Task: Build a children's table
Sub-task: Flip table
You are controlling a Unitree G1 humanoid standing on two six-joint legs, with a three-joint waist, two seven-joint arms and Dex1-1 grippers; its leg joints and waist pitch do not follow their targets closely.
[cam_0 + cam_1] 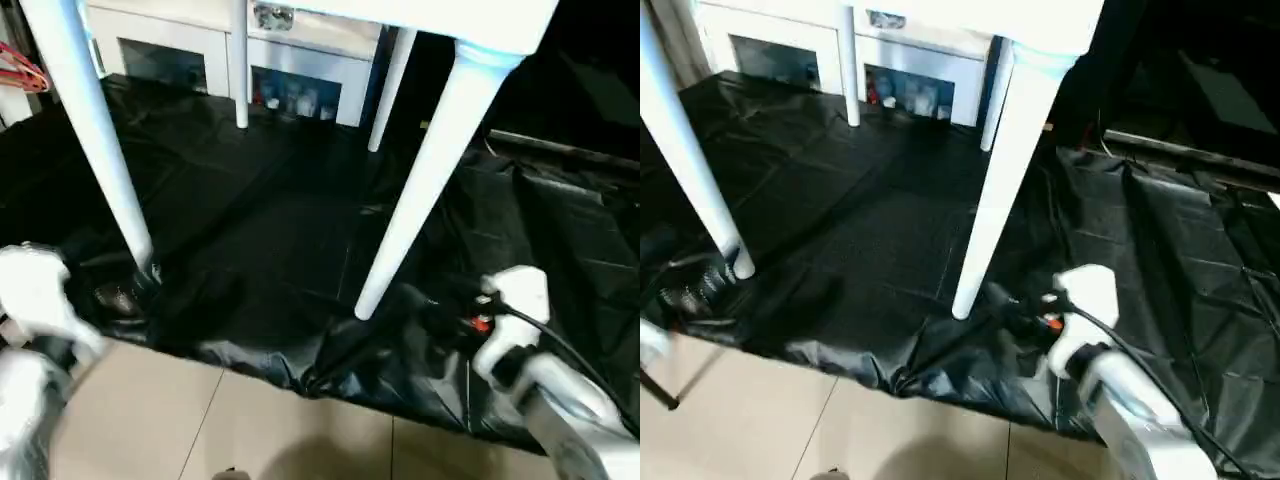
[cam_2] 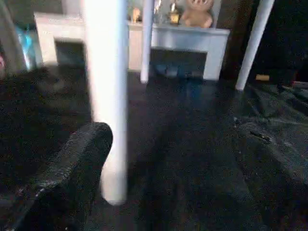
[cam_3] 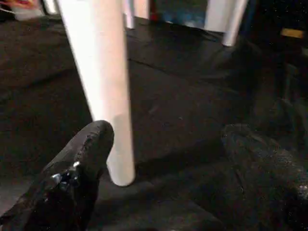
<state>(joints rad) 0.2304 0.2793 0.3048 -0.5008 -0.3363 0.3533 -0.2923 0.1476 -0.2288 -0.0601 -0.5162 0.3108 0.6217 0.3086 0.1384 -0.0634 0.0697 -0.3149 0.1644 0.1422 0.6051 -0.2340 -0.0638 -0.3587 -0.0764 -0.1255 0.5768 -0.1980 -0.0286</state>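
Table (image 1: 470,20) legs are what our end effectors sit next to right now. Our right end effector (image 3: 168,159) has its two black fingers (image 3: 72,178) spread wide, with nothing in them; the near right leg (image 3: 103,86) stands just past one finger. Our left end effector (image 2: 159,183) looks open too, and it holds nothing; the near left leg (image 2: 108,96) stands beside its finger (image 2: 72,168).

We think the job is almost done. The table stands upright on the black sheet (image 1: 270,220), and we can see four legs under the top. We cannot tell if each leg is pushed all the way in.

Behind the table is a white cabinet (image 1: 300,70). Small things sit in its cubbies, too blurry to name.
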